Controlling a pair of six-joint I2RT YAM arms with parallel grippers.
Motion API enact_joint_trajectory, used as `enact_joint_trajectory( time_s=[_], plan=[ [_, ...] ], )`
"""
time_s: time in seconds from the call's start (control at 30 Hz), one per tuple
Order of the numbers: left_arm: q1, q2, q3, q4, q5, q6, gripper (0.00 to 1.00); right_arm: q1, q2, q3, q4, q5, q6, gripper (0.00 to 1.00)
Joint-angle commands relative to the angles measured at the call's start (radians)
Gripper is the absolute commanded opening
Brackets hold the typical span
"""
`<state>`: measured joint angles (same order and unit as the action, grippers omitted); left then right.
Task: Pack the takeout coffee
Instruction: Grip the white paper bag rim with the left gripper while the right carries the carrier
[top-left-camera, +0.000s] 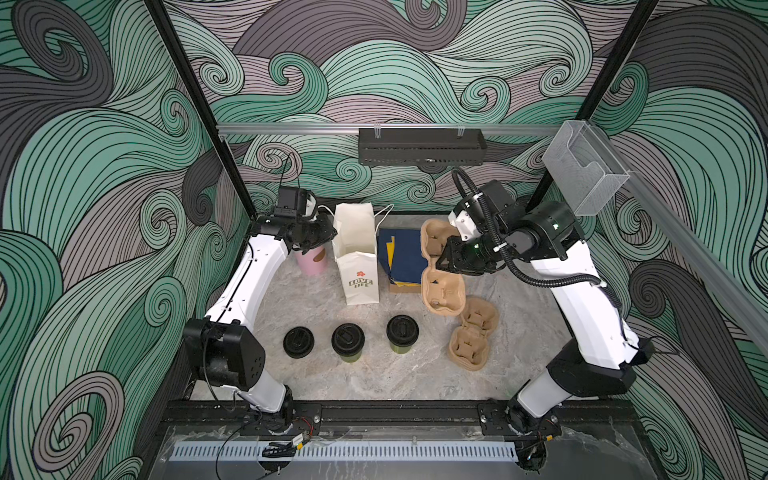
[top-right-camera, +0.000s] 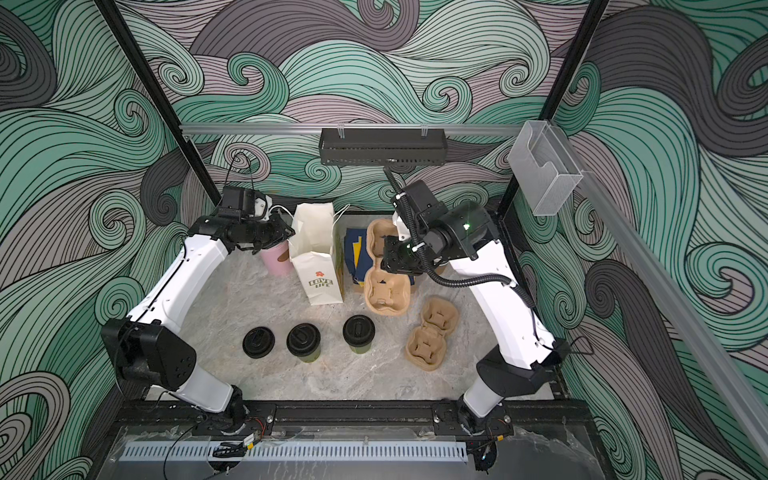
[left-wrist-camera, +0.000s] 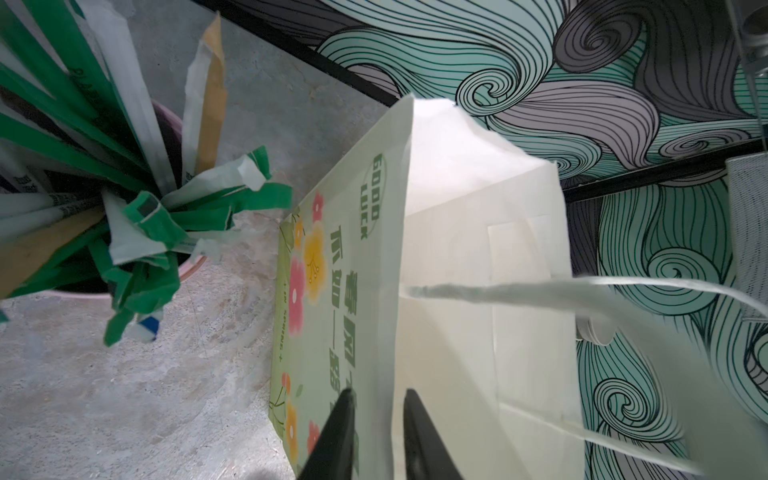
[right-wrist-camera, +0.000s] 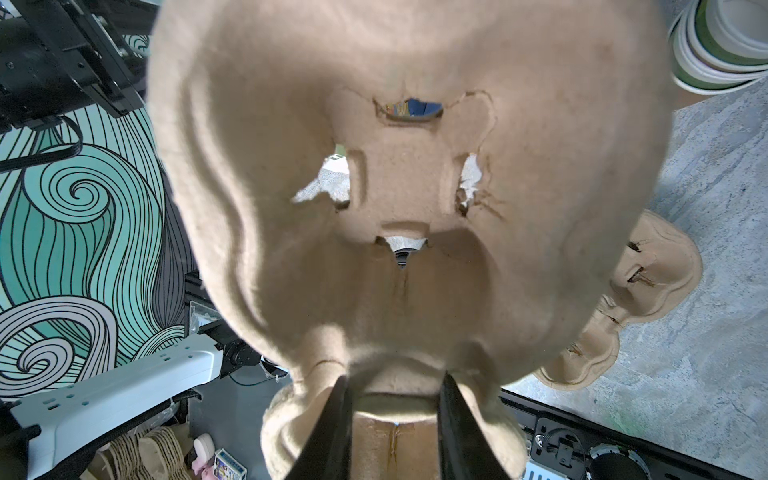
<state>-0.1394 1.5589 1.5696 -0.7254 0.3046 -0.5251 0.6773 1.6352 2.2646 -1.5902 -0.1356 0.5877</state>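
A two-armed robot worked over a grey marbled table (top-left-camera: 374, 374), seen from above. The takeout coffee was two green paper cups with black lids. One coffee cup (top-left-camera: 348, 341) and a second coffee cup (top-left-camera: 402, 332) stood upright and apart near the front of the table, with a black lid (top-left-camera: 298, 341) showing no cup beside them. Neither arm was near them.

At the back stood an open white paper bag (top-left-camera: 359, 278). The left tool (left-wrist-camera: 377, 392) was at its rim, its two fingers straddling one wall with a narrow gap. Whether they pinched the paper could not be told. A pink cup of wrapped straws (top-left-camera: 311, 262) stood just beside that arm.

The right tool (right-wrist-camera: 395, 376) was closed on the narrow middle of an empty brown cup carrier (top-left-camera: 442, 282). It held the carrier tilted in the air just beside the bag. Spare carriers (top-left-camera: 473, 332) lay on the table nearby.

Several things could probably go wrong from here:
- The bag looked light and empty, so a pull on one wall might tip or crumple it.
- The carrier seemed about as wide as the bag's mouth and could catch on the rim or a string handle.
- Held only by its thin middle, the carrier might swing or tear, since its pulp already showed cracks.
- The left arm could knock over the straw cup.
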Motion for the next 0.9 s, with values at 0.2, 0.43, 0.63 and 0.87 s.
enact_joint_trajectory(
  time_s=[0.2,0.43,0.63,0.87],
  plan=[
    [0.003,-0.074,-0.044,0.032,0.018,-0.003,0.14,0.052,0.035,0.030,0.010,0.037,0.029,0.29],
    [-0.003,-0.071,-0.048,0.012,-0.024,0.008,0.33,0.068,0.032,0.027,0.011,0.053,0.037,0.28],
    [-0.008,-0.057,-0.053,0.005,-0.021,0.029,0.25,0.082,0.031,0.029,0.019,0.055,0.050,0.28],
    [-0.008,-0.053,-0.068,0.014,-0.010,0.031,0.19,0.096,0.028,0.035,0.022,0.064,0.059,0.28]
  ],
)
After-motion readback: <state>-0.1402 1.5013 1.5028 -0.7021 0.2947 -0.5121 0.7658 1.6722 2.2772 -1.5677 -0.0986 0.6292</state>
